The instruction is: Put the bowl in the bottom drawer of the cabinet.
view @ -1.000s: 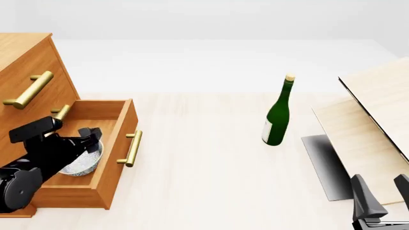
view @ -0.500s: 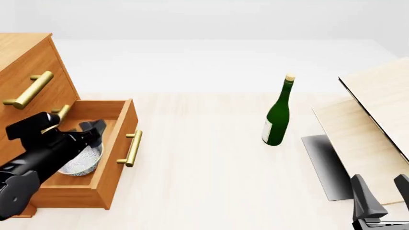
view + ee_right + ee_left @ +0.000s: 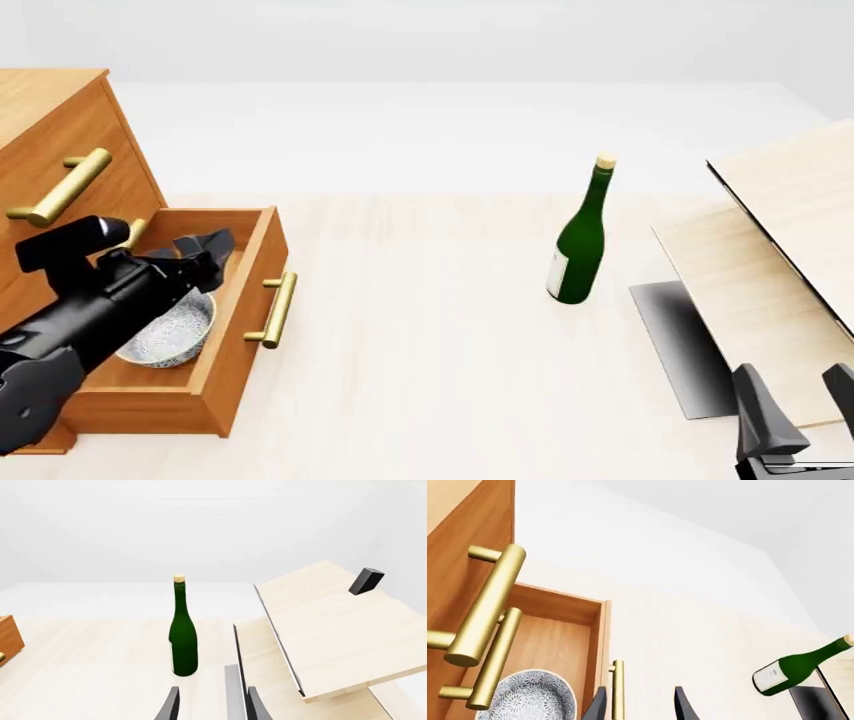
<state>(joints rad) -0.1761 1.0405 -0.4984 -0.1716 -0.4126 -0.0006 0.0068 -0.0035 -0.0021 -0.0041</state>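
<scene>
The speckled white-grey bowl [image 3: 171,337] [image 3: 528,698] rests on the floor of the pulled-out bottom drawer [image 3: 248,300] of the orange-brown cabinet [image 3: 54,130]. My left gripper [image 3: 200,248] [image 3: 640,707] hovers open above the drawer, over the bowl's far side, holding nothing and clear of the bowl. In the left wrist view its fingers straddle the drawer's front edge near the brass handle [image 3: 617,690]. My right gripper [image 3: 798,405] [image 3: 213,706] is open and empty at the near right of the table.
A green bottle [image 3: 579,240] [image 3: 182,635] stands upright right of the table's middle. A pale wood panel structure [image 3: 781,250] [image 3: 333,625] with a dark grey base fills the right side. Brass handles [image 3: 60,188] stick out from the upper drawer fronts beside my left arm.
My left gripper has risen from the bowl's rim and moved away from it, toward the drawer's far end. The bowl stays in the drawer. The right arm is still.
</scene>
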